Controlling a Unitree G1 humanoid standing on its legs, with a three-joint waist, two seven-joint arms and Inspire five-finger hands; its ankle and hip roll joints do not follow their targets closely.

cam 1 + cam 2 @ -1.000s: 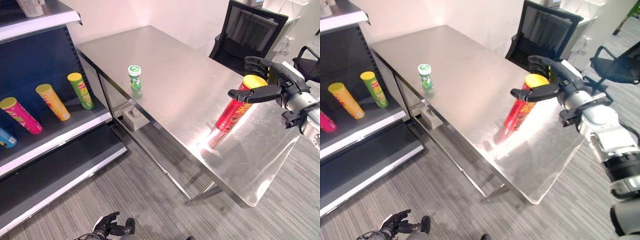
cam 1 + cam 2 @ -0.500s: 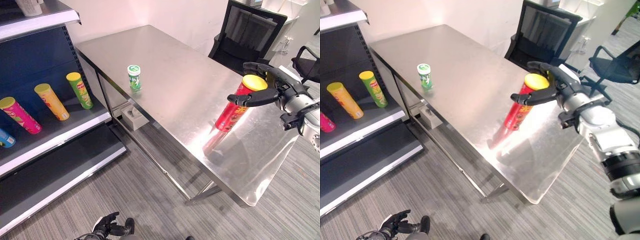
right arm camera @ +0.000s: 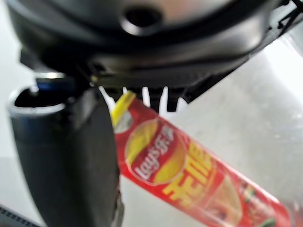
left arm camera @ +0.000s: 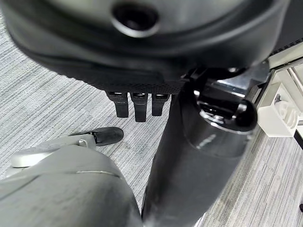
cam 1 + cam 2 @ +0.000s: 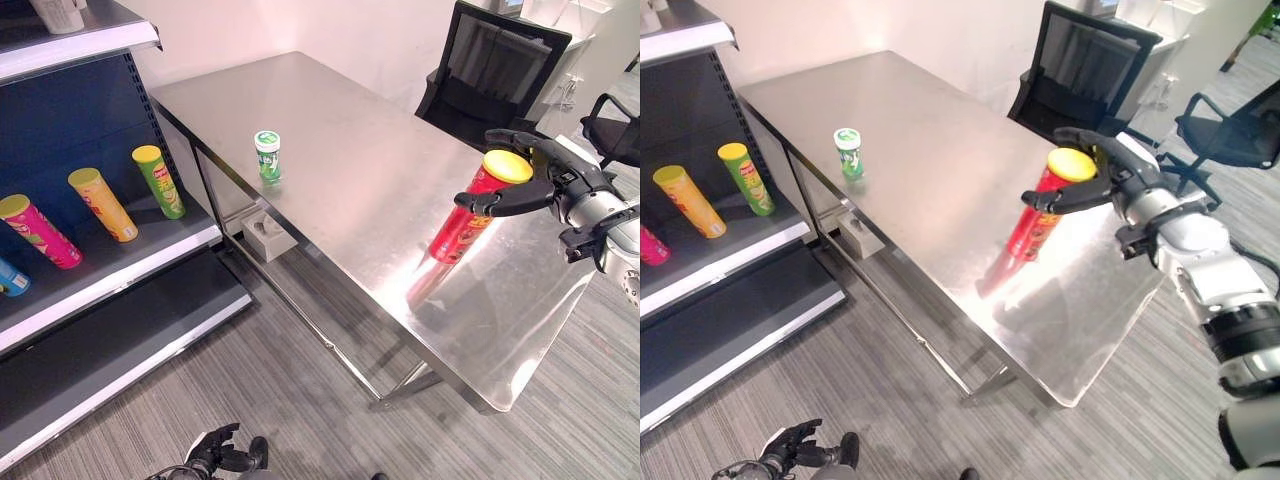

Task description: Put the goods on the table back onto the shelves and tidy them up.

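A tall red can (image 5: 458, 228) with a yellow lid stands on the steel table (image 5: 350, 130) near its right side. My right hand (image 5: 560, 185) is round the can's top, with the thumb (image 5: 482, 200) across the near side and the fingers (image 5: 515, 137) curled behind the lid. The right wrist view shows the red can (image 3: 189, 179) between the thumb and the fingers. A short green can (image 5: 267, 155) stands upright near the table's left edge. My left hand (image 5: 215, 455) hangs low over the carpet, fingers relaxed and empty.
On the shelf board (image 5: 130, 270) to the left stand a green can (image 5: 158, 180), a yellow can (image 5: 103, 203), a pink can (image 5: 40, 230) and a blue one (image 5: 12, 280). A white box (image 5: 265, 235) sits under the table. Black chairs (image 5: 495, 70) stand behind the table.
My right hand has come down a little round the red can's top. The cans have not moved.
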